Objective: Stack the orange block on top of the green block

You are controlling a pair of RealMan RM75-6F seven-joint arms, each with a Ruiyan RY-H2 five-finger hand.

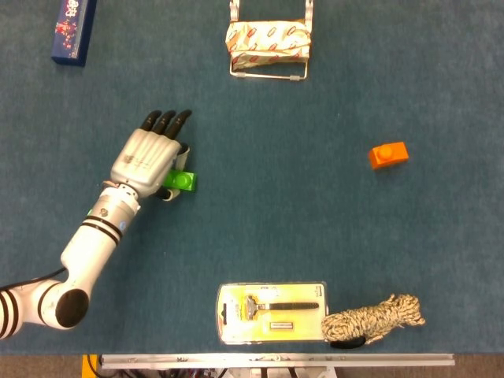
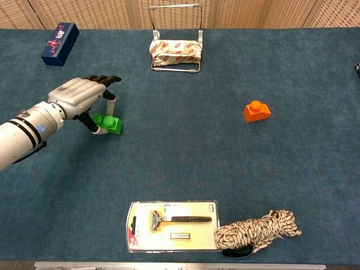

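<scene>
The green block (image 1: 180, 182) (image 2: 108, 124) lies on the blue table cloth at the left. My left hand (image 1: 147, 160) (image 2: 79, 95) is over it and pinches it between thumb and a finger, the other fingers stretched forward above it. The hand hides the block's left part in the head view. The orange block (image 1: 388, 154) (image 2: 256, 111) sits alone far to the right, its stud up. My right hand shows in neither view.
A wire stand with a wrapped packet (image 1: 268, 42) (image 2: 175, 52) is at the back centre, a dark blue box (image 1: 74, 29) (image 2: 59, 36) at the back left. A packaged razor (image 1: 272, 313) (image 2: 171, 225) and a rope bundle (image 1: 373, 319) (image 2: 256, 232) lie near the front edge.
</scene>
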